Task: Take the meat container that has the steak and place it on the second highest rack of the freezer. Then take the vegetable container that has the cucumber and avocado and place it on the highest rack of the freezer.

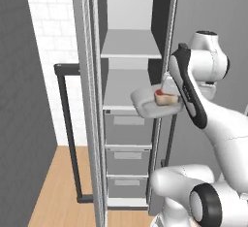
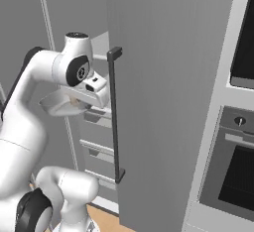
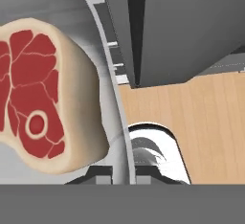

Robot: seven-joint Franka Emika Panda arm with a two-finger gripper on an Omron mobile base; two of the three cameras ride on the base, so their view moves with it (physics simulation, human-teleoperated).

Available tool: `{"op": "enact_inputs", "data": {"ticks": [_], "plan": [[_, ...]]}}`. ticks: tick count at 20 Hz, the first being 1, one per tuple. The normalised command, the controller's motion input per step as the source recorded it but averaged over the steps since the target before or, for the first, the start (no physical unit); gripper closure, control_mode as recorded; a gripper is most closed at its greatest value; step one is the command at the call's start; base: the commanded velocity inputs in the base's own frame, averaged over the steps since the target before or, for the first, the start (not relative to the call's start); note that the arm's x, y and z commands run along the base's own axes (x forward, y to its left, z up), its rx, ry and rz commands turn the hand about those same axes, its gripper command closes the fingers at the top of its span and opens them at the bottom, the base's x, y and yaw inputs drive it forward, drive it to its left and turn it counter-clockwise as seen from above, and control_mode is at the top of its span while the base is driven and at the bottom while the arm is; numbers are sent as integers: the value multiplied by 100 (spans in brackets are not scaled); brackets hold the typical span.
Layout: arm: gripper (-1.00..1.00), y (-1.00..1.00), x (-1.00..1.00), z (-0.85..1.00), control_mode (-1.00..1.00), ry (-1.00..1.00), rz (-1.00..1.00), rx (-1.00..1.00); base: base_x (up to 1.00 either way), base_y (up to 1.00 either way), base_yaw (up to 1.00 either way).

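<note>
Steak sits in the dish that our tool grips tight by its rim, held up just in front of the open freezer's lower shelf.

There is one tall grey freezer with its door open. Inside are two flat grey shelf boards and three grey drawers, I think. One shallow light grey dish holds one red steak chunk. One dark oven shows too.
</note>
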Motion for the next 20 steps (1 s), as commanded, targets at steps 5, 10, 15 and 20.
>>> {"op": "enact_inputs", "data": {"ticks": [5,10,15,20], "plan": [[100,9,45,-21,-100,-19,-7,4,0,0,0],[100,16,16,-41,-100,-19,-1,5,0,0,0],[100,18,17,-37,-100,-8,0,0,0,0,0],[100,11,37,-8,-100,-2,-4,-2,0,0,0]]}}
